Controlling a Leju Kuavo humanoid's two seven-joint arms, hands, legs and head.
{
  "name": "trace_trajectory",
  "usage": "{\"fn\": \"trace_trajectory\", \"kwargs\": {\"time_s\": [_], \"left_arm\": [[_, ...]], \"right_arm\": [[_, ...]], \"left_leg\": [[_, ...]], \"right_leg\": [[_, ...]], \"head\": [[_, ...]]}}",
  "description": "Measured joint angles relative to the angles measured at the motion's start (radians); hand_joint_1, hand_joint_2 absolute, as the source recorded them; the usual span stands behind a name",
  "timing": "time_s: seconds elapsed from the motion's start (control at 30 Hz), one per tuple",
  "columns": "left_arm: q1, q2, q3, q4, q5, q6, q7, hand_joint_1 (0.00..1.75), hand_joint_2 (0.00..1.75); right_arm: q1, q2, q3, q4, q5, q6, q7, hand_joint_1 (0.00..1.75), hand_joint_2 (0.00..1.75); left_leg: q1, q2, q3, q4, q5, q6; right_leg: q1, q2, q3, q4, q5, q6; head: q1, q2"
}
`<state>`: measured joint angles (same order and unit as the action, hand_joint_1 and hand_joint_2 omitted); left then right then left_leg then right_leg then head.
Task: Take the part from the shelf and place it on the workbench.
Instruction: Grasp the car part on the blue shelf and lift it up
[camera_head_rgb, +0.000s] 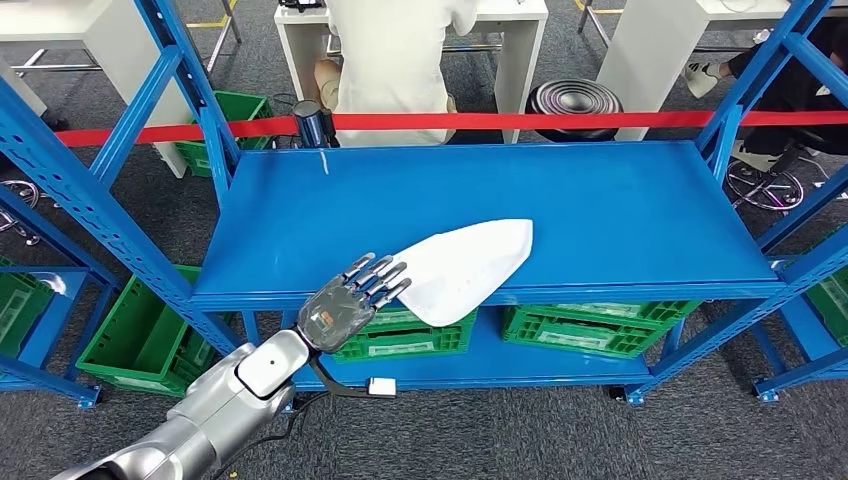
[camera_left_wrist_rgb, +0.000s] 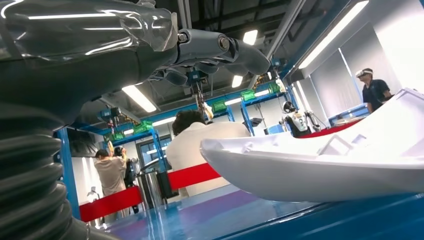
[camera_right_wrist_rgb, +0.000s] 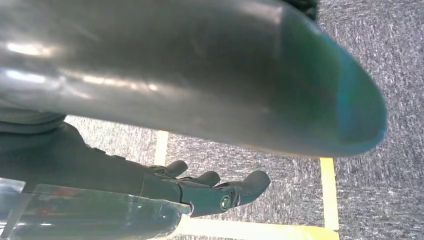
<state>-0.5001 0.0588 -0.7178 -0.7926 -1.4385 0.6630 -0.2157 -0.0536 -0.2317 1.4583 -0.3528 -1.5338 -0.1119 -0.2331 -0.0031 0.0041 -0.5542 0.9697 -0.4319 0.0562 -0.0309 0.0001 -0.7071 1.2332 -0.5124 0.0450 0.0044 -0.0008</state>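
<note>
The part (camera_head_rgb: 470, 265) is a white, flat, pointed plastic shell lying on the blue shelf (camera_head_rgb: 620, 210), with its near corner jutting over the front edge. My left hand (camera_head_rgb: 352, 298) is at the shelf's front edge beside the part's left side, fingers stretched out and spread, their tips at or over the part's rim, gripping nothing. In the left wrist view the part (camera_left_wrist_rgb: 325, 165) lies just beyond the left hand (camera_left_wrist_rgb: 215, 50), whose fingers hover above it. My right hand (camera_right_wrist_rgb: 210, 190) hangs over grey floor with its fingers loosely extended, holding nothing.
Blue slanted uprights (camera_head_rgb: 100, 200) frame the shelf on both sides. Green crates (camera_head_rgb: 590, 325) sit on the lower level, and another green crate (camera_head_rgb: 150, 340) is at the left. Red barrier tape (camera_head_rgb: 520, 120) runs behind the shelf, where a person in white (camera_head_rgb: 395, 60) sits at white tables.
</note>
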Motion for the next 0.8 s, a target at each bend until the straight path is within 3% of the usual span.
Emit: {"fn": "trace_trajectory", "kwargs": {"time_s": [0.07, 0.13, 0.27, 0.33, 0.4, 0.43, 0.47, 0.5, 0.57, 0.63, 0.7, 0.8], "left_arm": [[-0.006, -0.007, 0.002, 0.01, 0.0, 0.0, 0.004, 0.0, 1.75], [-0.011, -0.013, 0.006, 0.018, -0.002, 0.0, 0.012, 0.0, 1.75], [-0.015, -0.017, 0.009, 0.031, -0.007, 0.0, 0.029, 0.0, 1.75], [-0.017, -0.017, 0.009, 0.036, -0.011, 0.0, 0.036, 0.0, 1.75], [-0.018, -0.018, 0.009, 0.043, -0.016, 0.0, 0.04, 0.0, 1.75], [-0.017, -0.017, 0.008, 0.047, -0.018, 0.0, 0.042, 0.0, 1.75], [-0.017, -0.017, 0.008, 0.05, -0.019, 0.0, 0.044, 0.0, 1.75], [-0.018, -0.017, 0.008, 0.052, -0.019, 0.0, 0.046, 0.0, 1.75], [-0.022, -0.016, 0.01, 0.053, -0.019, 0.0, 0.05, 0.0, 1.75], [-0.027, -0.016, 0.013, 0.054, -0.018, 0.0, 0.052, 0.0, 1.75], [-0.029, -0.015, 0.016, 0.054, -0.018, 0.0, 0.053, 0.0, 1.75], [-0.033, -0.017, 0.019, 0.055, -0.018, 0.0, 0.053, 0.0, 1.75]], "right_arm": [[-0.001, -0.003, 0.0, 0.003, 0.003, 0.002, 0.0, 0.0, 0.0], [-0.001, -0.004, 0.0, 0.003, 0.007, 0.004, 0.001, 0.0, 0.0], [-0.002, -0.003, 0.0, 0.004, 0.017, 0.009, 0.006, 0.0, 0.0], [-0.003, -0.003, 0.0, 0.004, 0.021, 0.012, 0.008, 0.0, 0.0], [-0.004, -0.004, 0.0, 0.004, 0.024, 0.015, 0.01, 0.0, 0.0], [-0.005, -0.004, 0.0, 0.004, 0.025, 0.016, 0.011, 0.0, 0.0], [-0.005, -0.004, 0.0, 0.004, 0.027, 0.016, 0.012, 0.0, 0.0], [-0.006, -0.004, 0.0, 0.004, 0.029, 0.017, 0.013, 0.0, 0.0], [-0.008, 0.0, 0.0, 0.004, 0.033, 0.017, 0.014, 0.0, 0.0], [-0.011, 0.003, 0.0, 0.005, 0.035, 0.019, 0.014, 0.0, 0.0], [-0.013, 0.004, 0.0, 0.007, 0.035, 0.019, 0.014, 0.0, 0.0], [-0.013, 0.005, 0.0, 0.009, 0.037, 0.018, 0.014, 0.0, 0.0]], "left_leg": [[-0.001, -0.001, -0.005, 0.016, -0.009, -0.011], [-0.005, -0.002, -0.014, 0.032, -0.019, -0.023], [0.002, -0.002, -0.027, 0.057, -0.037, -0.036], [0.006, -0.003, -0.066, 0.144, -0.089, -0.048], [0.009, -0.003, -0.129, 0.275, -0.146, -0.056], [0.009, -0.003, -0.151, 0.317, -0.155, -0.056], [0.009, -0.003, -0.155, 0.321, -0.145, -0.053], [0.008, -0.003, -0.14, 0.286, -0.118, -0.046], [0.001, -0.005, -0.073, 0.149, -0.052, -0.02], [-0.012, -0.003, -0.029, 0.057, -0.022, 0.002], [-0.021, 0.0, -0.026, 0.042, -0.021, 0.009], [-0.014, 0.002, -0.011, 0.005, 0.001, 0.013]], "right_leg": [[-0.003, -0.001, 0.071, -0.139, 0.049, 0.014], [-0.002, 0.0, 0.106, -0.21, 0.068, 0.006], [-0.002, 0.005, 0.104, -0.212, 0.071, -0.02], [-0.004, 0.005, 0.104, -0.213, 0.072, -0.027], [-0.002, 0.005, 0.103, -0.213, 0.072, -0.03], [0.0, 0.005, 0.103, -0.213, 0.072, -0.03], [0.003, 0.006, 0.103, -0.213, 0.072, -0.03], [0.005, 0.007, 0.104, -0.213, 0.072, -0.03], [0.008, 0.009, 0.106, -0.214, 0.072, -0.03], [0.008, 0.009, 0.104, -0.214, 0.073, -0.027], [0.006, 0.006, 0.103, -0.218, 0.077, -0.021], [0.009, 0.002, 0.086, -0.19, 0.062, -0.016]], "head": [[0.0, 0.0], [-0.001, 0.0], [-0.004, 0.0], [-0.005, 0.0], [-0.006, 0.0], [-0.006, 0.0], [-0.006, 0.0], [-0.006, 0.0], [-0.005, 0.0], [-0.003, 0.0], [-0.003, 0.0], [-0.002, 0.0]]}}
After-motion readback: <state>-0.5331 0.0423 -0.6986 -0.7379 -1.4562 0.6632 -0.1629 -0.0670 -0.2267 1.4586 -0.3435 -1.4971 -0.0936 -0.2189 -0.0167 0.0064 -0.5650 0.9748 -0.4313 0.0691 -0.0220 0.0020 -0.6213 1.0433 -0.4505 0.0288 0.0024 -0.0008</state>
